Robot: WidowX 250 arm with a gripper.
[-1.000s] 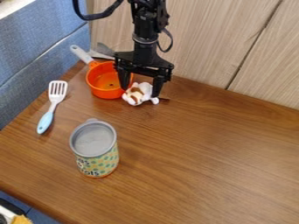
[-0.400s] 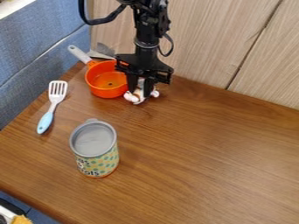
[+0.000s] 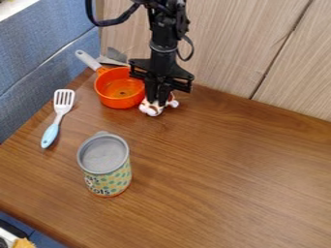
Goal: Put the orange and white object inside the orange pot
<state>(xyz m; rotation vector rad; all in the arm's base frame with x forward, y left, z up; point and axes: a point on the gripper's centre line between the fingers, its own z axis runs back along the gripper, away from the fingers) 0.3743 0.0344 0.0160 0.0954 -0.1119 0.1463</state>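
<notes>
- Camera view, nearest: on the worktop (image 3: 226,169), a patterned can (image 3: 107,164) with a grey top is stood upright, well apart from the work and not called for by the task.
- Beyond it, towards the left edge, a blue-handled spatula (image 3: 57,117) is laid flat; it is likewise left out of the task.
- Farther back, the orange and white object (image 3: 151,108) is seen low at the worktop, just beside the orange pot (image 3: 117,103) and outside it; whether the two are touching cannot be told.
- Over that object the tool (image 3: 157,101) is held pointing down, its fingers drawn close together on the middle of the object, with soft parts showing at either side. A grip is judged to be made, though its firmness is not proved by the view.
- The pot is set upright, its open mouth facing up and its pale handle (image 3: 89,60) pointed to the back.
- Progress, as judged: reaching and grasping can be counted as done. Lifting clear of the rim, a short shift across, lowering and release are left to be carried out.
</notes>
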